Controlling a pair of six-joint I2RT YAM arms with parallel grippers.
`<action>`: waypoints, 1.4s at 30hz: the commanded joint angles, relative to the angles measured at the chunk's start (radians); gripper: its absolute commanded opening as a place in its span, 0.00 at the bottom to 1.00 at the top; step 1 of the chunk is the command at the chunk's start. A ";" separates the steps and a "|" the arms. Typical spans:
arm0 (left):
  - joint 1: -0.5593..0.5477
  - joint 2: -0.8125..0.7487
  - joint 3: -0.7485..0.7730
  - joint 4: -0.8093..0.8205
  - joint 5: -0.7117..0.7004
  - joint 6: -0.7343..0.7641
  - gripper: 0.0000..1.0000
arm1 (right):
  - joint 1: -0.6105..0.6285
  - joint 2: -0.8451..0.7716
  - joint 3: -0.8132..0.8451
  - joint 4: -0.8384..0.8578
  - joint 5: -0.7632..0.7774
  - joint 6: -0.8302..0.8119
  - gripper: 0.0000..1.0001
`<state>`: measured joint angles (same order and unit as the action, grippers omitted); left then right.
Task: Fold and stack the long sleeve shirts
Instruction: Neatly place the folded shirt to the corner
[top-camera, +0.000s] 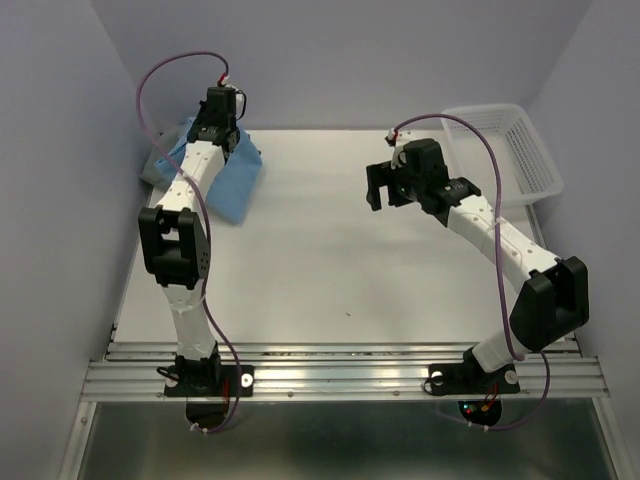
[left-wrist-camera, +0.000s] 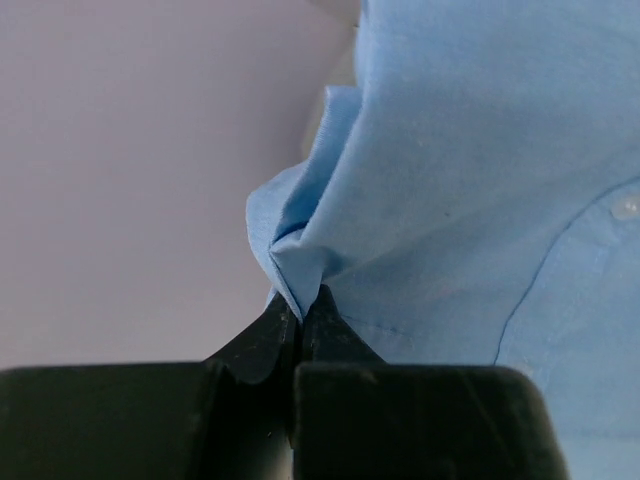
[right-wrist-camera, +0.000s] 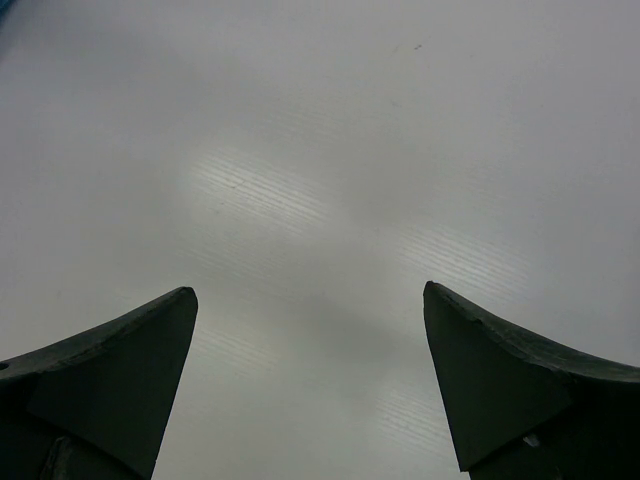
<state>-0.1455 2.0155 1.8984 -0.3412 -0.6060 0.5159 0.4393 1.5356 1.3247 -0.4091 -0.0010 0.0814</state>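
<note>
At the near edge of the table the two arm bases sit side by side, and just beyond them the right gripper hangs over bare tabletop near the middle, its jaws spread wide and holding nothing. Farther back, in the far-left corner, the left gripper is clenched on a small pinch of the light sky-blue shirt, which hangs from the jaws with a white button showing on its front. The bite looks thin, taking only a fold at the cloth's edge, so the fabric could slip free now that the arm has lifted it. A grey-green cloth peeks out beside the shirt's left side. It may be another garment, and a pull could drag it along or tangle the two. Beyond, at the far right, the white mesh basket stands well apart from both grippers.
</note>
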 joint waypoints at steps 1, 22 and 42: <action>-0.011 -0.106 -0.019 0.240 -0.135 0.289 0.00 | 0.003 -0.042 -0.009 0.055 0.059 -0.005 1.00; 0.012 -0.204 0.122 0.108 0.147 0.286 0.00 | 0.003 -0.042 -0.010 0.061 0.113 0.003 1.00; 0.136 0.117 0.232 0.269 0.184 0.271 0.00 | 0.003 -0.005 0.068 -0.030 0.194 0.032 1.00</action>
<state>-0.0364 2.1071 2.0605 -0.2287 -0.3923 0.7780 0.4393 1.5318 1.3300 -0.4202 0.1501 0.0933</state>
